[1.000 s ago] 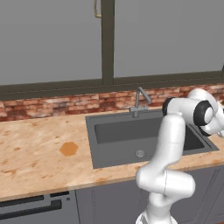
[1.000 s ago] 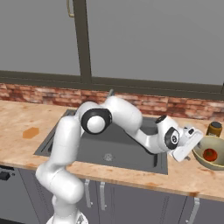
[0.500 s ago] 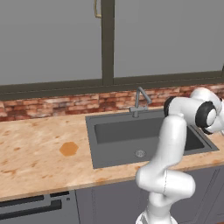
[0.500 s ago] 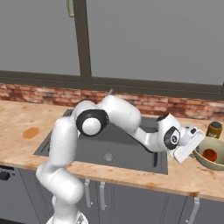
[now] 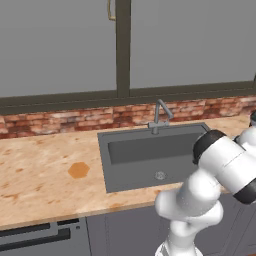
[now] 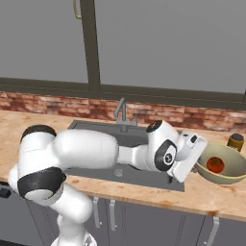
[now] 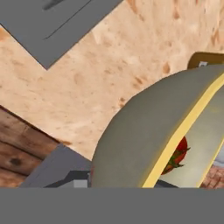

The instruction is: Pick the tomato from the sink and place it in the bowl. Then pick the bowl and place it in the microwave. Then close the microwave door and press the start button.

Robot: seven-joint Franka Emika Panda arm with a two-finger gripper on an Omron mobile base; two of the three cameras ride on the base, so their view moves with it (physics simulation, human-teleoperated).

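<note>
The pale yellow bowl [image 6: 226,175] sits tilted on the counter to the right of the sink [image 6: 130,138], with the red tomato [image 6: 215,165] lying inside it. My gripper [image 6: 196,162] is at the bowl's left rim and shut on it. In the hand view the bowl [image 7: 140,131] looms very close, its yellow rim running down to where my fingers are hidden, and the tomato [image 7: 176,156] shows just behind the rim. In the left base view the sink [image 5: 150,160] is empty. The microwave and its door are out of view.
A small brown jar [image 6: 235,142] stands just behind the bowl near the brick backsplash, and in the hand view the jar [image 7: 204,60] peeks over the bowl. The faucet [image 5: 159,114] rises at the sink's back edge. A counter [image 5: 45,175] stretches left of the sink.
My jaws have closed from wide open onto the bowl's rim. Neither base view has shifted, so the camera has not moved, but the arm has folded closer to it.
</note>
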